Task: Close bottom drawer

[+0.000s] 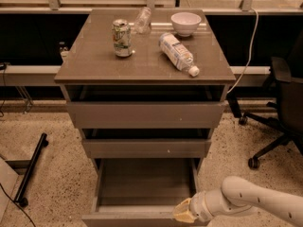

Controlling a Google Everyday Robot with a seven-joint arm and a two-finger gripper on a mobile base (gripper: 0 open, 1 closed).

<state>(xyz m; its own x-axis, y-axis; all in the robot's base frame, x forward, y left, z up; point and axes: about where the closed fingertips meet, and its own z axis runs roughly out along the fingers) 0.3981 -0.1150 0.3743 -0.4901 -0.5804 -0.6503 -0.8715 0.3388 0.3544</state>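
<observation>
The hand is seen at the right end of the bottom drawer's front panel; it is pressed together. That drawer, lowest of three, is pulled far out below the desk's near edge. Farther back, one can, two bottles, one labelled and one clear, and one bowl rest on top.

The bottom drawer is sitting pulled out at lower centre, the gripper positioned at its front right edge. A can, bottle and bowl are sitting on the cabinet top above.
</observation>
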